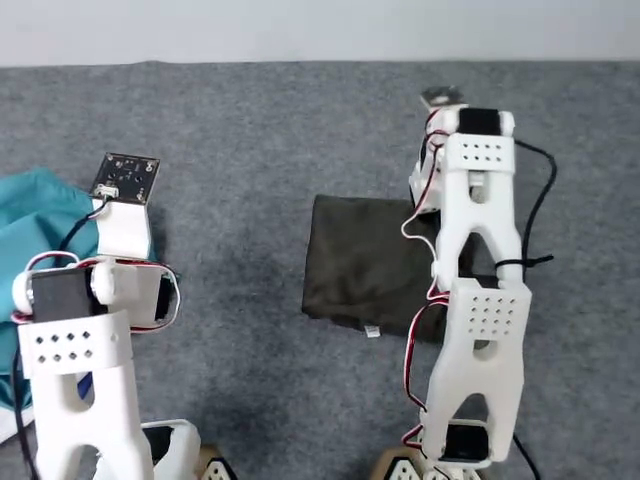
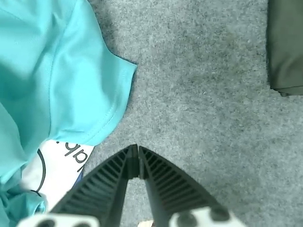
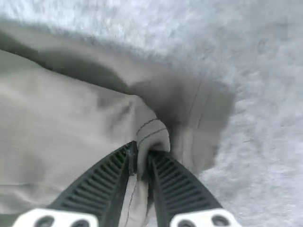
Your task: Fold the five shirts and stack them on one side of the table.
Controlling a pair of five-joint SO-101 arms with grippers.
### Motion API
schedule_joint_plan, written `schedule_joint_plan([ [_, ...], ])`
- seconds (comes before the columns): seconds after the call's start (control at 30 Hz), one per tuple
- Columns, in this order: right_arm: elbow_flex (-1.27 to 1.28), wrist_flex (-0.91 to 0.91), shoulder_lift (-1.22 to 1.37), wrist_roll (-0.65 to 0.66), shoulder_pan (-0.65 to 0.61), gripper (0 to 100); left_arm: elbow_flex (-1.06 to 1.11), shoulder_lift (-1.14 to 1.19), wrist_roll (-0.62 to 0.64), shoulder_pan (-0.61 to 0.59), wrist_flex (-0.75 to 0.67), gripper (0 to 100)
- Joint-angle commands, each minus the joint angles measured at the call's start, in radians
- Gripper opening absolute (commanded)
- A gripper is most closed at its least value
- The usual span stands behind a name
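High view first. The dark shirt [image 1: 360, 265] lies mid-counter [image 1: 250, 120] as a flat folded block. Its sides sit nearly square to the counter's far edge, and a small tag [image 1: 372, 331] pokes out on the near side. The right arm [image 1: 478, 250] stretches over the shirt's right side and hides that edge. I'd judge the long axis runs left to right, but I can't be sure. Well off to the left of the dark shirt, the teal shirt [image 1: 35, 215] is unfolded and heaped. The left arm [image 1: 75, 340] stands between the two, closer to the teal one.

Over to the left wrist view. The left gripper [image 2: 138, 155] has its fingers pressed together on nothing, poised above bare counter in the gap to the left of the dark shirt. That looks like a parked arm, clear of the work. A teal sleeve hem points across the gap toward the dark shirt, and a white shirt [image 2: 61, 165] peeks out beneath the teal cloth.

Now the right wrist view. The right gripper [image 3: 141, 153] has its fingers clamped on a pinch of the dark shirt right at its border. A stitched hem bulges up between the tips, with bare counter just beyond the shirt's edge. An edge grip like this reads as a handle, either for another fold or for dragging the block aside. The dark shirt looks close to finished, while the pile to its left awaits folding.
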Motion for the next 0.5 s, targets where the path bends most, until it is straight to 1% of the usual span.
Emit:
schedule_joint_plan([
  [0.0, -0.091, 0.036, -0.107, 0.071, 0.033, 0.9, -0.002, -0.017, -0.008, 0.002, 0.009, 0],
  [0.17, -0.167, 0.024, -0.110, 0.143, 0.058, 0.9, -0.002, -0.015, -0.008, 0.002, 0.009, 0],
  [0.3, -0.167, -0.042, -0.108, 0.175, 0.079, 0.9, -0.002, -0.015, -0.008, 0.002, 0.009, 0],
  [0.47, -0.172, -0.119, -0.030, 0.196, 0.097, 0.9, -0.002, -0.015, -0.008, 0.002, 0.009, 0],
])
